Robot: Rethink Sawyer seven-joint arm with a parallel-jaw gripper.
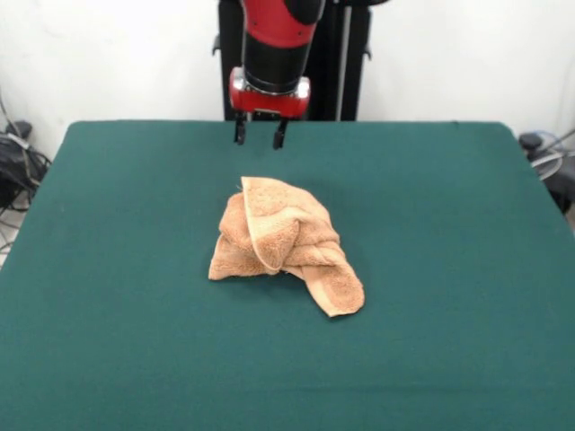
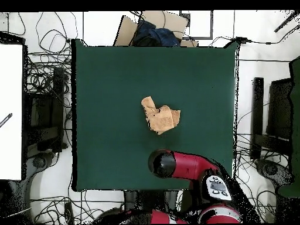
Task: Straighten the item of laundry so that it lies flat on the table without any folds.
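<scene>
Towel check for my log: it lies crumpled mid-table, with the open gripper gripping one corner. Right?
Not quite. The towel is crumpled mid-table, but the open gripper grips nothing: the front view shows it hanging apart from the towel, near the table's far edge.

The towel (image 1: 283, 244) lies bunched near the middle of the table (image 1: 108, 314), well apart from all four edges. In the front view one flap of it reaches toward the near edge and to the right, while the rest is heaped behind that flap, with folds lying over one another. The gripper (image 1: 260, 135) hangs above the table close to its far edge, behind the towel and slightly to the left of it, not touching it. In the overhead view the towel (image 2: 159, 116) sits about midway between the table's (image 2: 105, 76) left and right edges, and the arm (image 2: 184, 166) reaches in over the bottom edge, below the towel.
</scene>
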